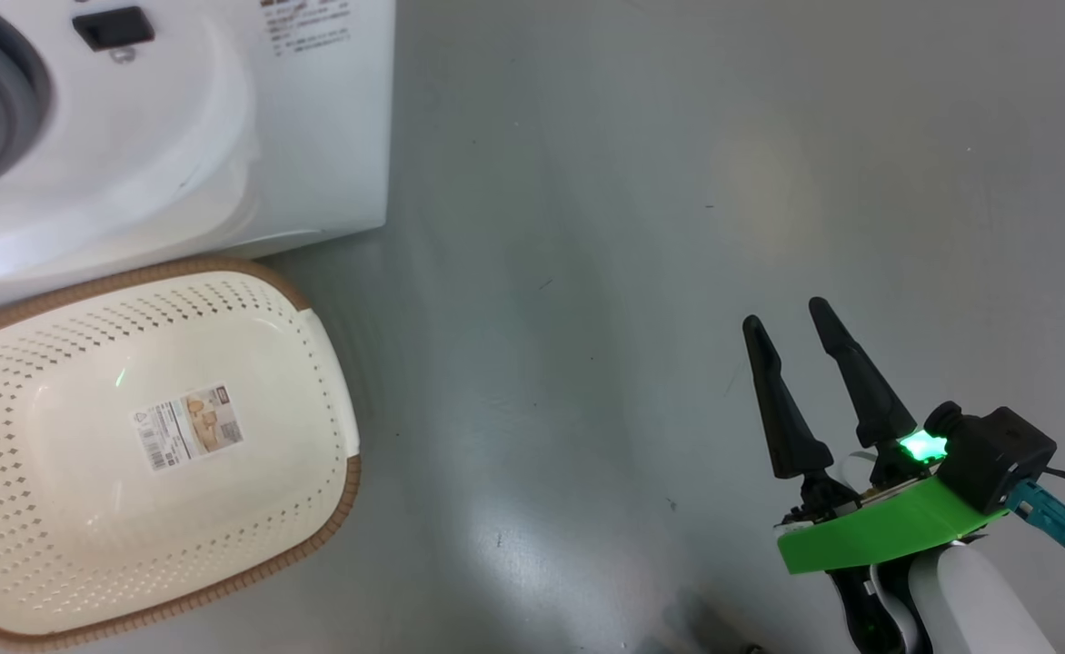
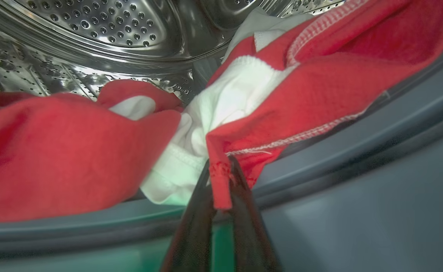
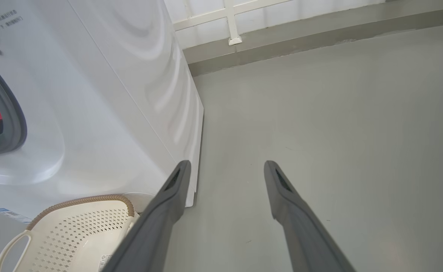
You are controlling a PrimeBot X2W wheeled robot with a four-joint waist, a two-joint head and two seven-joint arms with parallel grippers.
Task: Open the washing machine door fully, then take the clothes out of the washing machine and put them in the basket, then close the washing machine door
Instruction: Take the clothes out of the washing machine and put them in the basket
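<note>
Pinching a red hem of the clothes (image 2: 55,151) at the bottom middle of the left wrist view, my left gripper (image 2: 221,168) has its two dark fingers (image 2: 193,230) pressed together on the fabric, just above the grey rubber ring (image 2: 357,132). Past the pinch, red and white folds spread across the middle of the frame and lie inside the steel perforated drum (image 2: 104,22) at the top. My right gripper (image 1: 785,313) hangs at the lower right of the head view, fingers spread apart with only the grey floor (image 1: 587,272) behind the gap. At the lower left sits the basket (image 1: 348,490), a paper label (image 1: 189,427) on its bottom. Its brown rim lies just beside the front of the white washing machine (image 1: 178,136), at the upper left.
</note>
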